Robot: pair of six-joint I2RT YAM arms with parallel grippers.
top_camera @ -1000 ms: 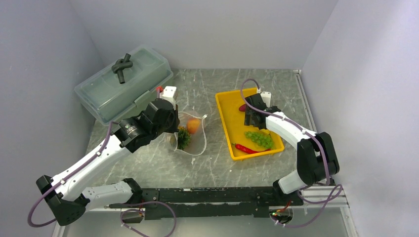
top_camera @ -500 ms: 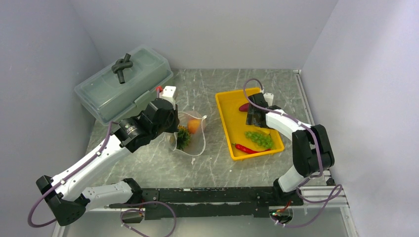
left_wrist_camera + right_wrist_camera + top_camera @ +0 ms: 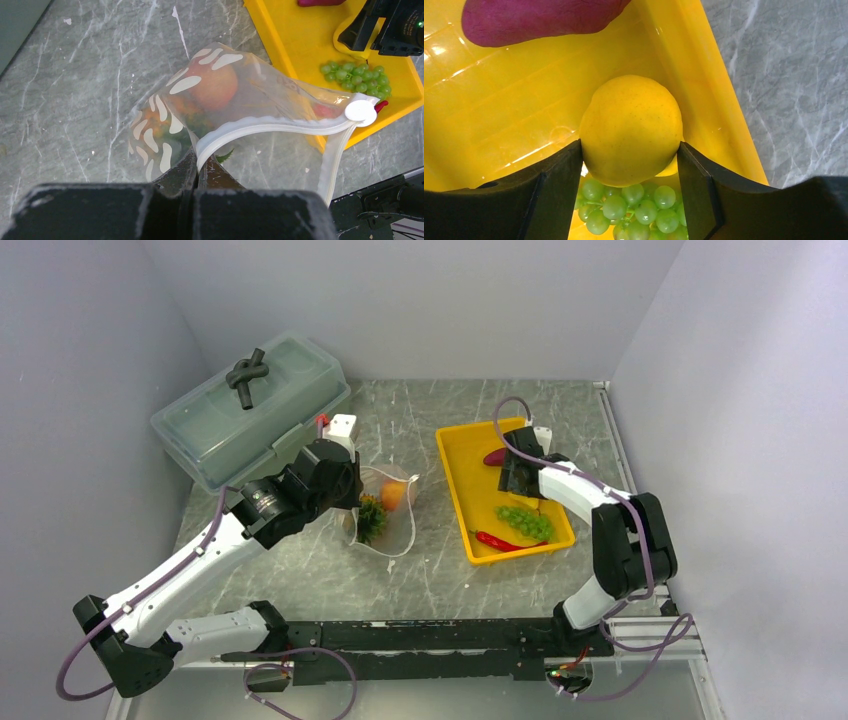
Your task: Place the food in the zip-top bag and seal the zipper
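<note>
The zip-top bag (image 3: 392, 512) lies on the table between the arms, its mouth open. In the left wrist view the bag (image 3: 240, 95) holds the peach (image 3: 215, 85) and the pineapple, whose green crown (image 3: 196, 131) shows. My left gripper (image 3: 197, 162) is shut on the zipper (image 3: 270, 123) at the mouth's left edge. My right gripper (image 3: 630, 165) is in the yellow tray (image 3: 704, 75), shut on the yellow fruit (image 3: 631, 130), a finger touching each side. The grape bunch (image 3: 629, 205) lies under it and the dark purple piece (image 3: 539, 17) beyond. The red chili (image 3: 495, 540) lies at the tray's near end.
The large translucent lidded box (image 3: 250, 410), with a dark object on its lid, stands at the back left. The yellow tray (image 3: 455, 495) sits right of the bag. The bag's white slider (image 3: 361, 111) hangs short of the tray's edge. Walls close in on both sides.
The right arm's elbow has swung inward and its gripper has shifted slightly downward. The left arm and the bag have not moved.
</note>
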